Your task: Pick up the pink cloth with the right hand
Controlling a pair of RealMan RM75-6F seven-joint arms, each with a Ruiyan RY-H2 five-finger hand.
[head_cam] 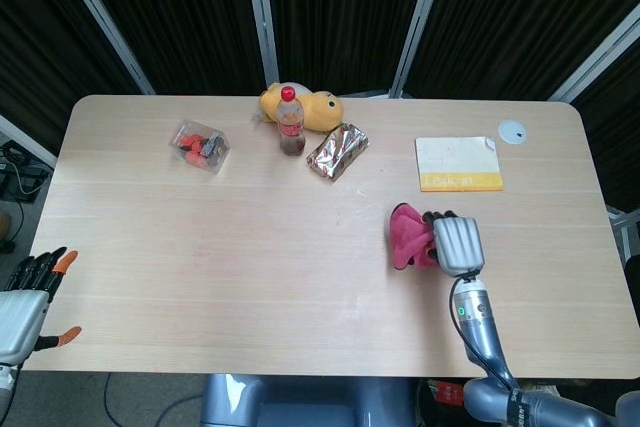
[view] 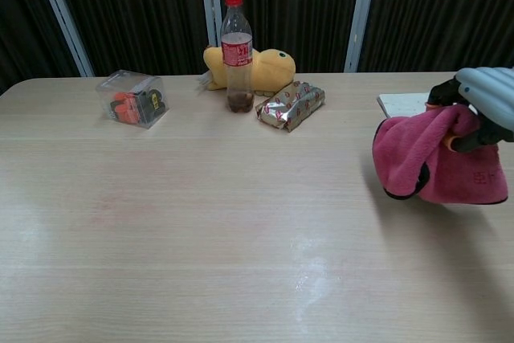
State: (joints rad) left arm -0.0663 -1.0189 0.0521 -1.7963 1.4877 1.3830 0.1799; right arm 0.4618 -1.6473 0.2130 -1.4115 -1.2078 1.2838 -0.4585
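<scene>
The right hand, silver-grey with dark fingers, has its fingers curled into one crumpled pink cloth and holds it bunched; in the chest view the right hand carries the pink cloth clear of the tabletop, hanging in soft folds with a shadow under it. The cloth is deep magenta-pink, plush in texture, with a small faint mark on its near right face. It sits over the right part of the table, nearer than the book.

The left hand, grey with black fingers and orange tips, rests off the near left corner of the table with its fingers spread and nothing in them.

Six other things lie on the table, one of each. Just far of the cloth is a flat cream book with a yellow strip, and beyond it to the right a small white round disc. Along the far middle stand a clear plastic bottle with a red cap and label, holding a little dark liquid, a yellow plush toy touching behind it, and a shiny foil snack packet just right of the bottle. To the far left is a clear plastic box with orange and black contents.

The light wooden table has rounded corners. Behind it hang dark pleated curtains divided by slanting pale metal poles.
</scene>
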